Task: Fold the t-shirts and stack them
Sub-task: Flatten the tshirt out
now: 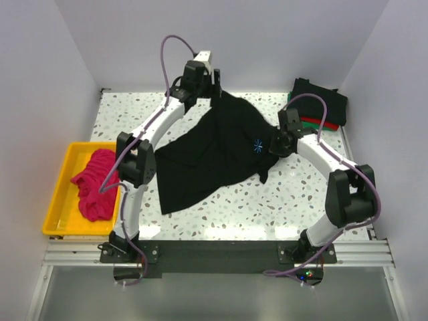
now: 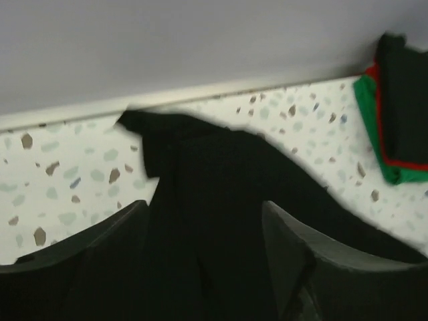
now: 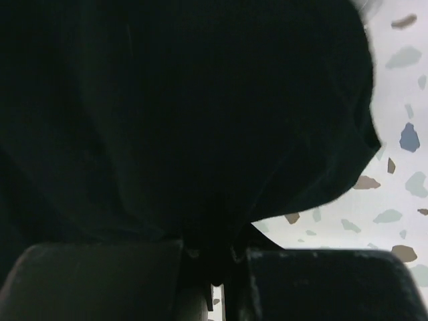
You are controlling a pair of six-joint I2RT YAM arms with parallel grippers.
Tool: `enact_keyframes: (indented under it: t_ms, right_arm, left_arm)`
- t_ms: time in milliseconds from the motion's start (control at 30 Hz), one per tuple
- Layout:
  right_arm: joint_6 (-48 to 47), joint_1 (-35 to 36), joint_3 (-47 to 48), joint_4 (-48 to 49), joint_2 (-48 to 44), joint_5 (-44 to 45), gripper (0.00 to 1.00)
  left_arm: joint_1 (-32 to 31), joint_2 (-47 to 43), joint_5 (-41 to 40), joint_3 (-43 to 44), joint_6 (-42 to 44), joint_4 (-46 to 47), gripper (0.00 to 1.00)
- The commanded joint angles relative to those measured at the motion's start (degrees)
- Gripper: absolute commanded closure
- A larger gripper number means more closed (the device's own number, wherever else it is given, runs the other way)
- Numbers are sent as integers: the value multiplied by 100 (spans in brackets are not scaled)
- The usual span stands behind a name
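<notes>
Fingers of left gripper (image 2: pixel 204 210) spread open over black shirt (image 1: pixel 214 157) by far edge of table (image 1: pixel 281 200), right gripper (image 3: pixel 215 254) clamped on shirt's right side

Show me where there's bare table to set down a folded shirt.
Bare tabletop runs along the near edge, in front of the black t-shirt's hem. A smaller patch lies far left, between the yellow tray and the back wall. Crowded: the far right corner, with the folded stack and right arm.

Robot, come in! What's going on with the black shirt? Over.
Left gripper open over black t-shirt. Right gripper shut on its edge. Shirt rumpled, unfolded. Nothing on it.
</notes>
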Motion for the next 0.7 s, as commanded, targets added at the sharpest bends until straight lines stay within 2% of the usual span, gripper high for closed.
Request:
enact_keyframes:
  t_ms: [0,67,100,167,200,233,267,300,400,500,667]
  right_arm:
    - [401,-294,-313,554,-130,-685,100]
    - [463,-338,-490,704,-236,-623,98]
    - [472,-338,-604,713,-289,-597,98]
    - [516,-338,-754,765,-534,-588,99]
    - [533,-338,-920,818,-657,-597,98]
    - [551,-338,-1017,871,-928,-631,98]
    - [560,-338,-1114,845,-1053,-684,98]
    - [525,-338,-1132,810,-1184,-693,96]
    - [489,-338,-1089,582,-1651,-790,95]
    - [498,-329,-948,458,-1950,-851,95]
    - [516,-329,-615,370,-1942,-1080,95]
  left_arm:
    - [58,-757,640,124,-806,-427,22]
    - [23,-1312,300,-642,-1123,-276,18]
    - [14,-1924,132,-1464,-1298,-180,18]
    - [5,-2542,-620,-2207,-1904,-423,19]
    - [-4,-3163,-782,-3003,-2202,-538,21]
    - [-4,-3491,-958,-3411,-2336,-626,23]
    - [-12,-3816,-1307,-3807,-2485,-731,28]
    - [-21,-4437,-1450,-4594,-2774,-889,32]
    - [-74,-5450,-1907,-5905,-3266,-1388,42]
    - [-214,-6041,-2172,-6882,-3750,-1917,46]
    - [-671,-6158,-2584,-7545,-4349,-2821,46]
